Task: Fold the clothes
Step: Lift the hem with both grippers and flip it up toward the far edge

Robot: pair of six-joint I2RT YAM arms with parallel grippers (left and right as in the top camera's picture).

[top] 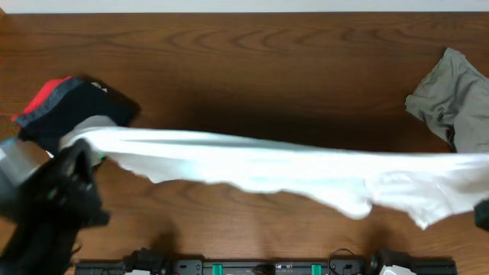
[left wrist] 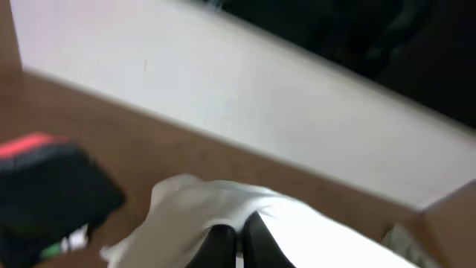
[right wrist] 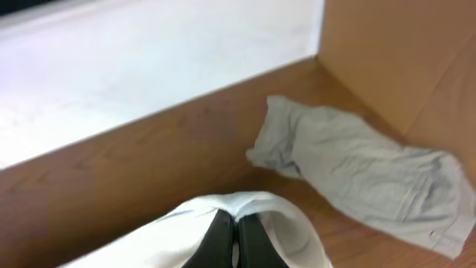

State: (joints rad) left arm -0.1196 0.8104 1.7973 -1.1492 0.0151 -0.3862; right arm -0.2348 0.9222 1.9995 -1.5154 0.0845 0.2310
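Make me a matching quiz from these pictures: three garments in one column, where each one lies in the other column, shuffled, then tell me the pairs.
Garments:
1. white T-shirt
2. khaki-grey garment
3. black and red garments

Places:
A. bunched at the left side of the table
B. crumpled at the table's right edge
C. held stretched out in the air above the table from side to side

Pairs: 1-C, 2-B, 3-A
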